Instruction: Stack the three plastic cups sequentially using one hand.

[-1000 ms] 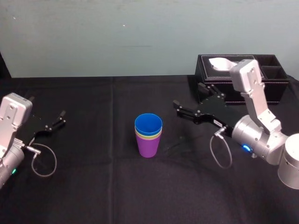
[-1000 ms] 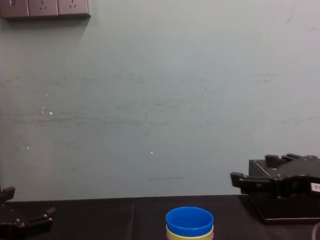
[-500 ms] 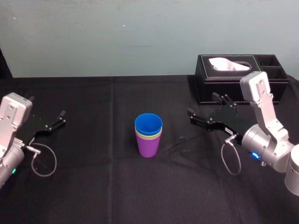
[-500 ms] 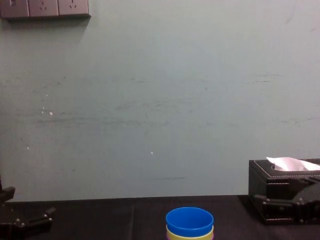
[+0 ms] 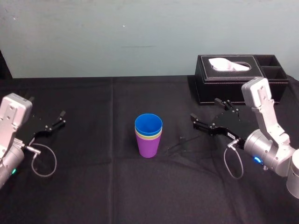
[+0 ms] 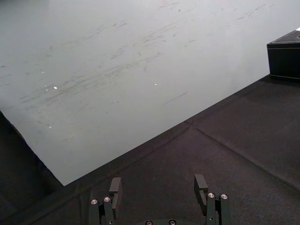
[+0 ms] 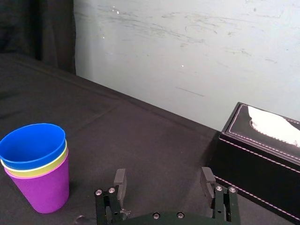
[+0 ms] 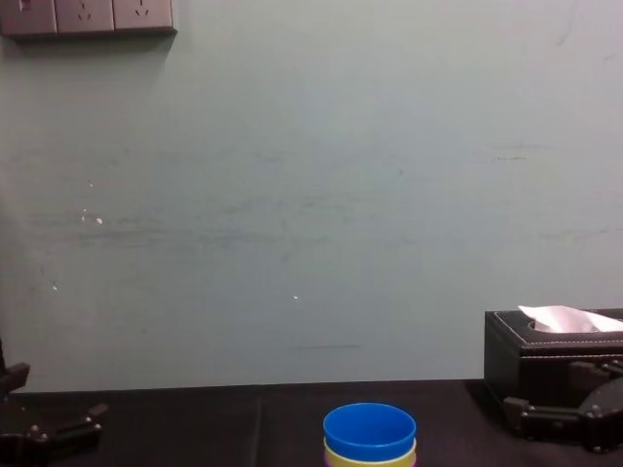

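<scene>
The three plastic cups [image 5: 148, 135] stand nested upright at the middle of the black table: purple outermost at the bottom, a yellow-green rim above it, blue innermost on top. The stack also shows in the right wrist view [image 7: 35, 165] and in the chest view [image 8: 369, 434]. My right gripper [image 5: 204, 110] hovers open to the right of the stack, well apart from it, with nothing between its fingers [image 7: 120, 181]. Far to the left, my left gripper [image 5: 59, 119] rests open and holds nothing, its fingers [image 6: 115, 185] spread above bare cloth.
A black leather tissue box [image 5: 233, 77] with a white tissue stands at the back right, just behind the right gripper. The black cloth [image 5: 103, 186] covers the table to the grey-green wall behind. Cables loop from both wrists.
My right arm has drawn back to the right and lower, away from the cup stack, with its gripper still open. The cups and the left arm have not moved.
</scene>
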